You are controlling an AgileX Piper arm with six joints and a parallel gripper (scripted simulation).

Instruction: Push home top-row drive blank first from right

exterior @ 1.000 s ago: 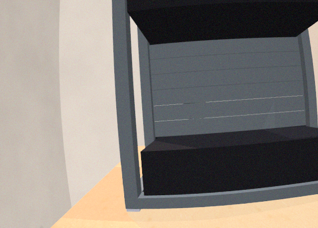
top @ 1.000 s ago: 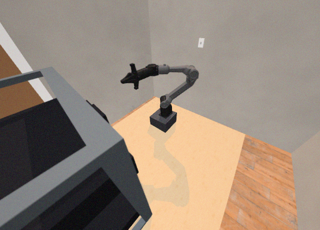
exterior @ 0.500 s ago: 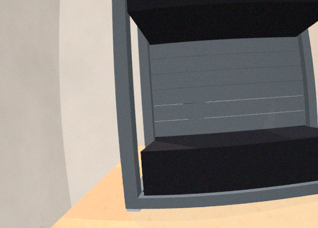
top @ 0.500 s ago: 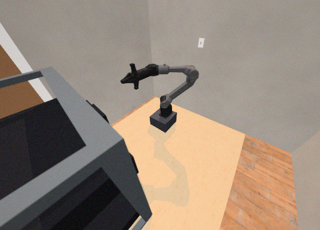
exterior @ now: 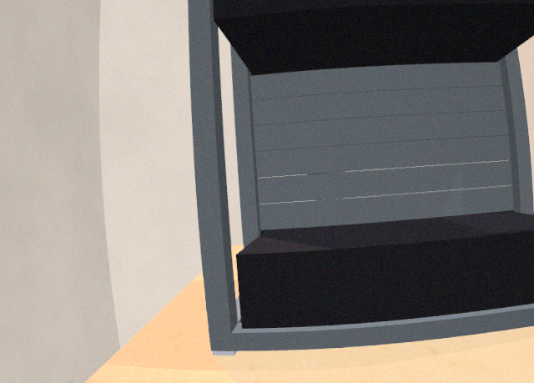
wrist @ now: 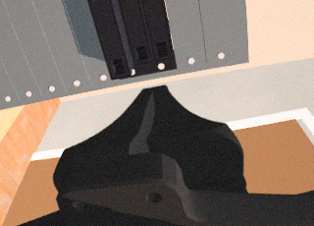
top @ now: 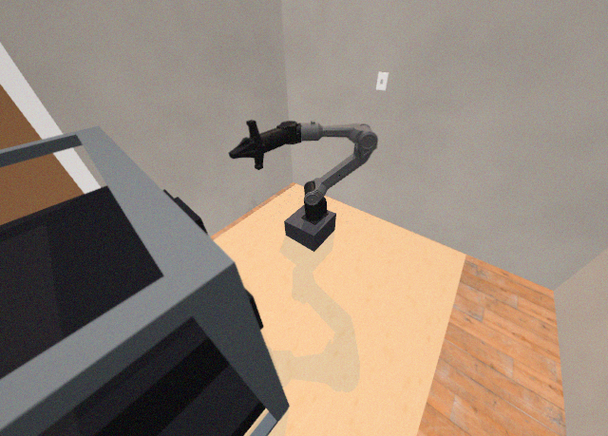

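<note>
The grey rack (top: 123, 274) fills the near left of the top view, with dark chassis inside it. Two dark blanks (top: 189, 210) (top: 255, 311) jut from its front face toward the arm. In the wrist view the chassis front (wrist: 128, 10) shows dark blanks in rows, seen rotated; I cannot tell which one is the top-right blank. My gripper (top: 236, 152) is shut and empty. It hangs in the air well short of the rack front and points at it. In the wrist view its fingertips (wrist: 152, 91) lie just below the chassis front.
The arm's base (top: 310, 227) stands on the tan table top by the wall corner. The exterior view shows the rack frame (exterior: 215, 176), a lower dark chassis (exterior: 379, 279) and grey panels, not the arm. A wood floor (top: 496, 352) lies to the right.
</note>
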